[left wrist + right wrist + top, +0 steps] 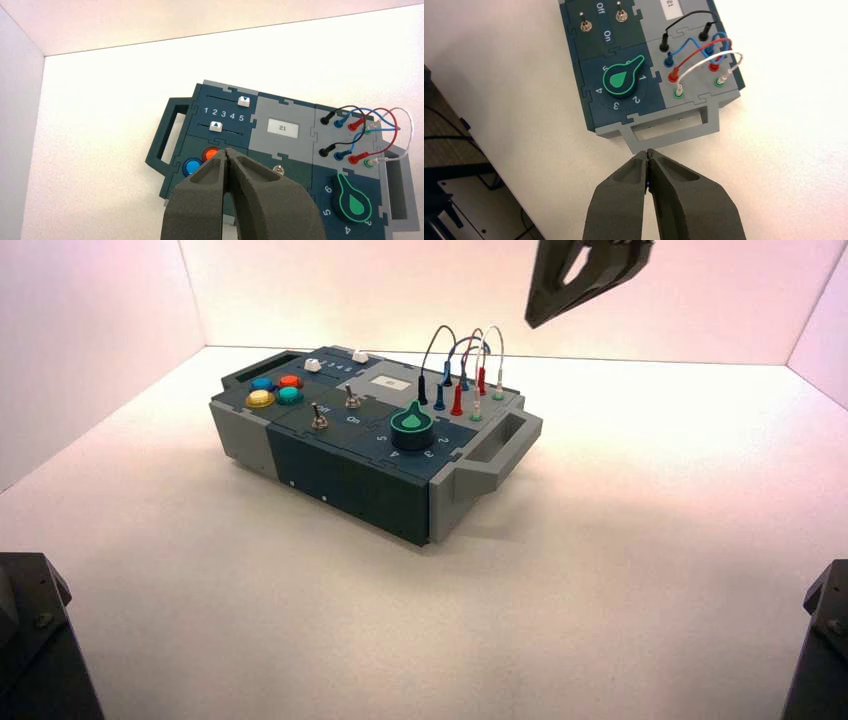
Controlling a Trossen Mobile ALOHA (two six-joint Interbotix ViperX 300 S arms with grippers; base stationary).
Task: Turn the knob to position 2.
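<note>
Both grippers clenched, off box: right gripper [647, 156] by handle, knob [620, 81] untouched

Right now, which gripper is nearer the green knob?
Right. The right gripper hangs off the grey handle at the end bearing the knob; the left gripper is over the coloured buttons at the far end.

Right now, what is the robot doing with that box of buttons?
Nothing is touching the box yet. The right tool hangs shut just off the box's handle end, near the green knob. The left tool hangs shut above the button end. The knob's tip points away from the 2, so it is not turned there yet.
</note>
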